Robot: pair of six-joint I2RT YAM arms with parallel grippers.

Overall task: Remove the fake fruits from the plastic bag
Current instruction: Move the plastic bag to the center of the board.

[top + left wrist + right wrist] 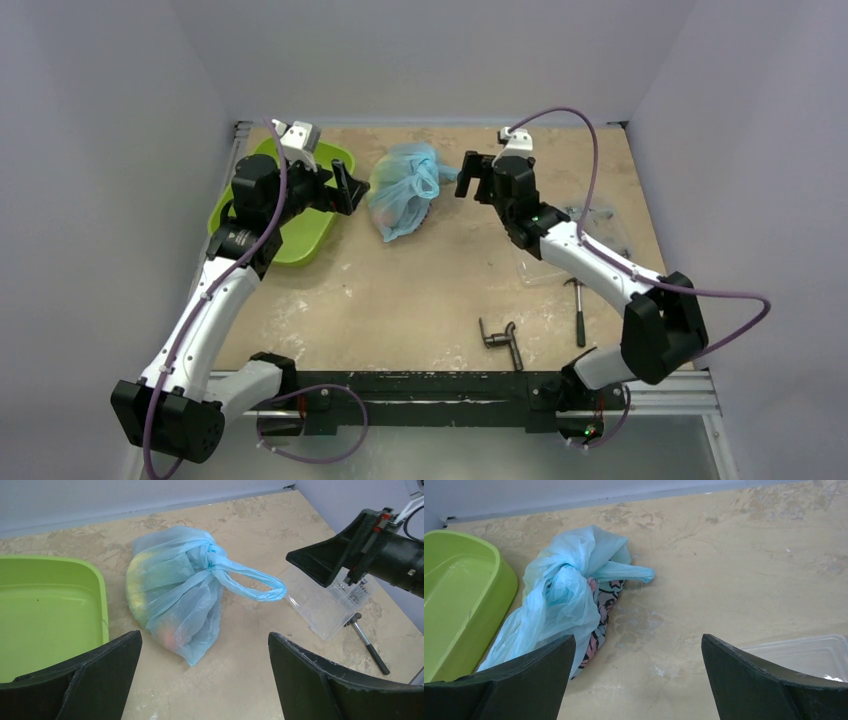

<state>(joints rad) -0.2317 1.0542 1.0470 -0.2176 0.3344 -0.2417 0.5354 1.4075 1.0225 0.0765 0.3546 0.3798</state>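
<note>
The light-blue plastic bag (pixel 405 190) lies knotted on the table at the back middle, one handle loop stretched toward the right. It also shows in the left wrist view (pixel 177 597) and the right wrist view (pixel 564 600), where something with a pink and black print shows at its side. The fake fruits are inside it, seen only as yellow, green and orange blurs (pixel 167 630) through the plastic. My left gripper (pixel 345 188) is open and empty just left of the bag. My right gripper (pixel 468 178) is open and empty just right of the handle.
A lime-green tray (pixel 290 235) sits under my left arm at the back left, also in the left wrist view (pixel 45 610). A clear plastic parts box (pixel 600 235) lies under my right arm. Metal tools (pixel 500 340) and a small hammer (pixel 579 315) lie at the front right.
</note>
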